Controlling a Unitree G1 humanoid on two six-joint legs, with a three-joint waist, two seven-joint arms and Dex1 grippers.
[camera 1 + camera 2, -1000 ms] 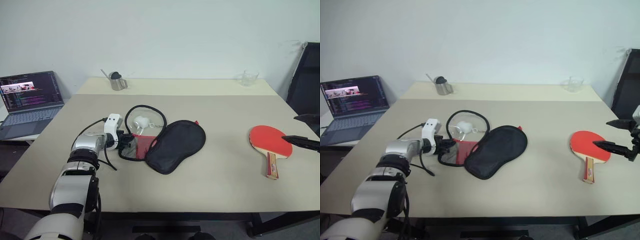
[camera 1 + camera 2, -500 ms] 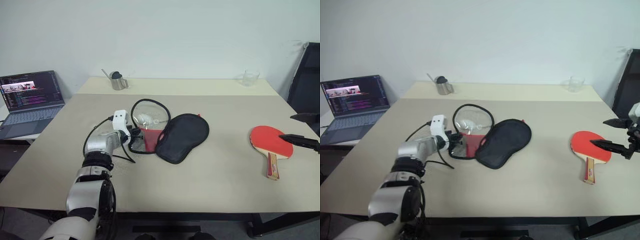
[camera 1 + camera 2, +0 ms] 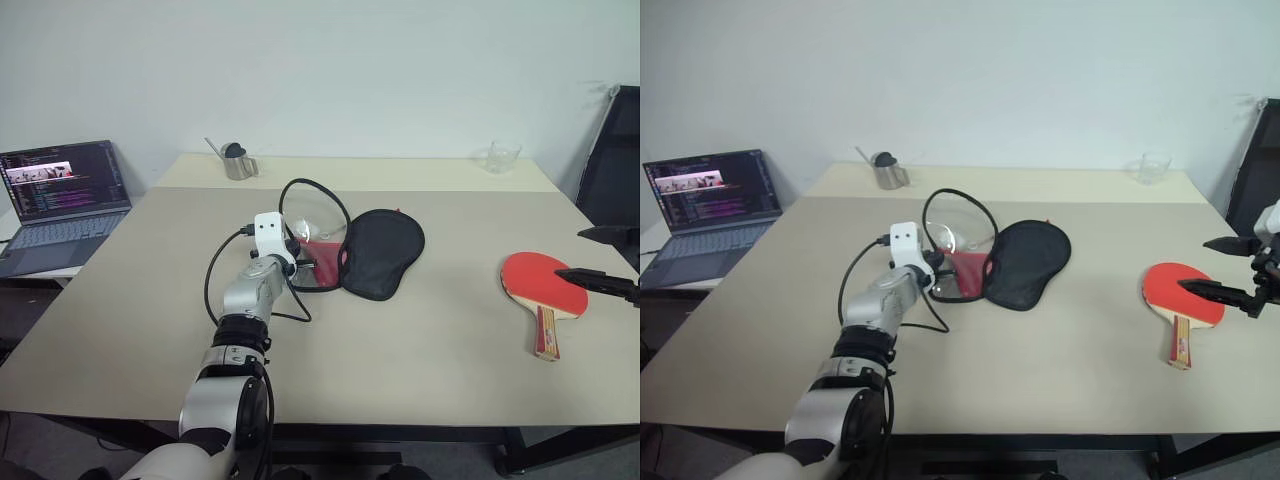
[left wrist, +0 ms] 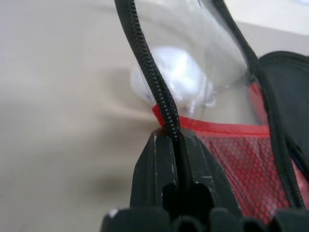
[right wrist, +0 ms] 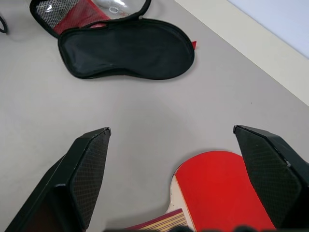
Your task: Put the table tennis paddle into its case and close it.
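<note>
L gripper [image 4: 177, 145] is pinched tight on the zip edge of the case [image 3: 385, 250], holding the clear flap up off the table [image 3: 420, 360] so the case gapes open. R gripper [image 5: 171, 164] is spread wide, empty, hovering well above the paddle [image 3: 540, 280], not touching it as far as I can tell.

Progress: early. Case is unzipped and lies mid-table, black half flat, red mesh side showing inside w/ a white ball behind the clear flap. Paddle lies flat, red face up, handle toward the near edge, well apart from the case on the robot's right. Left to do: grab paddle, carry it over, slide it in, fold the flap down, zip shut. None of that looks begun.

Pose: L arm reaches fwd over the table, forearm nearly straight out, wrist roughly level, fingers pointing away from the robot at the case's left rim. R arm is out at the right edge of the head views, fingers aimed inward and slightly down over the blade.
</note>
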